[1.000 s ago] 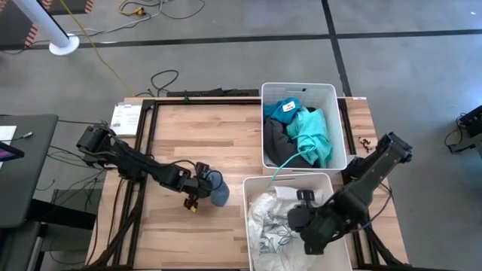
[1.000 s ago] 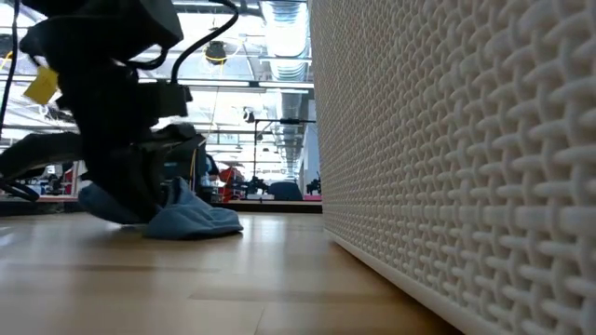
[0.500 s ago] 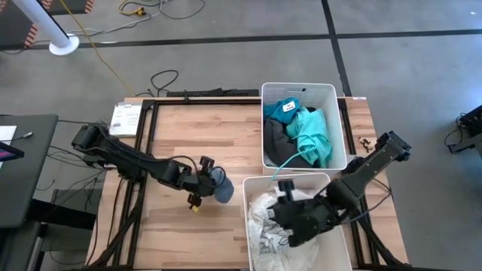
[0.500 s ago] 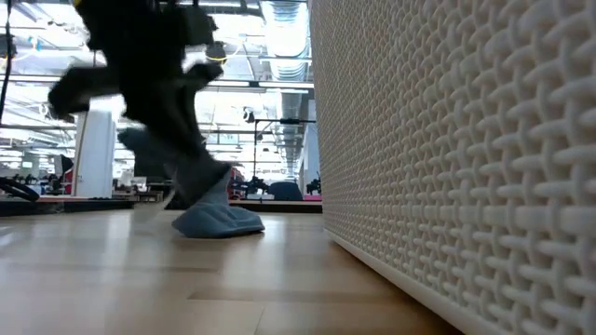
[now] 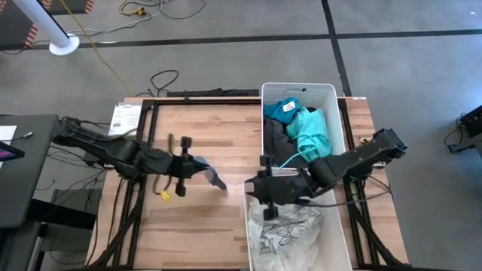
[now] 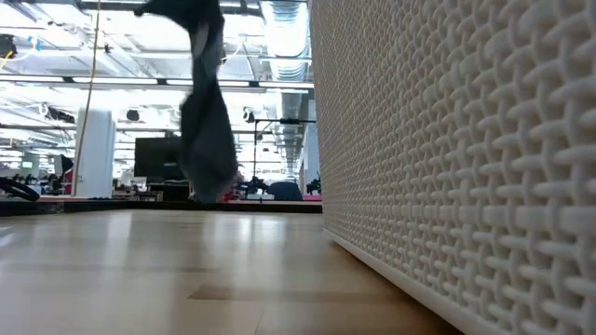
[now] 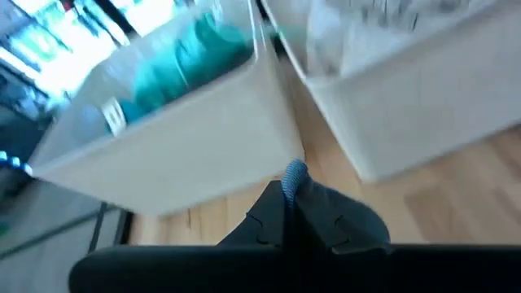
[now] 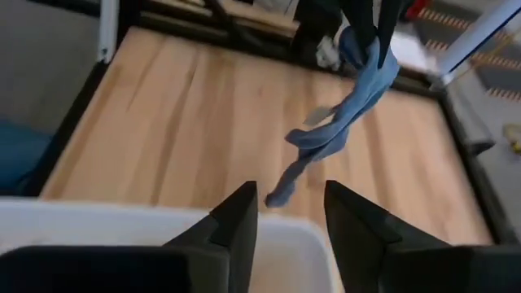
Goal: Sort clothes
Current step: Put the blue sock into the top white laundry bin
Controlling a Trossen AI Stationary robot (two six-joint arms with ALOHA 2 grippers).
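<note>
A grey-blue garment (image 5: 213, 179) hangs from my left gripper (image 5: 194, 163), which is shut on it above the table's middle. In the low view the garment (image 6: 207, 130) dangles clear of the wood. My right gripper (image 5: 256, 188) stands open over the far left corner of the near white bin (image 5: 340, 226), fingers (image 8: 244, 203) pointing toward the hanging garment (image 8: 342, 122), nothing between them. White leaf-print clothes (image 5: 290, 229) lie in the near bin. Teal (image 5: 312, 132) and dark clothes fill the far bin (image 5: 299, 86). My left gripper pinches the garment's upper end (image 8: 368, 49) between its two fingers; a small bit of blue cloth (image 7: 295, 172) shows at the shut fingertips. The fingers come from the table's left, slanting down. The garment hangs slack below them, twisted, its lower end (image 8: 277, 194) clear of the table.
The two white bins stand one behind the other on the table's right half; the near bin's woven wall (image 6: 447, 167) fills the right of the low view. Bare wood (image 5: 188, 128) lies left of the bins. A black frame (image 5: 151, 135) runs along the table's left side.
My left gripper has risen and drawn a little toward the table's left edge, lifting the grey-blue garment off the wood until it hangs clear. My right gripper has swung from over the near bin toward its far left corner and turned toward the garment.
</note>
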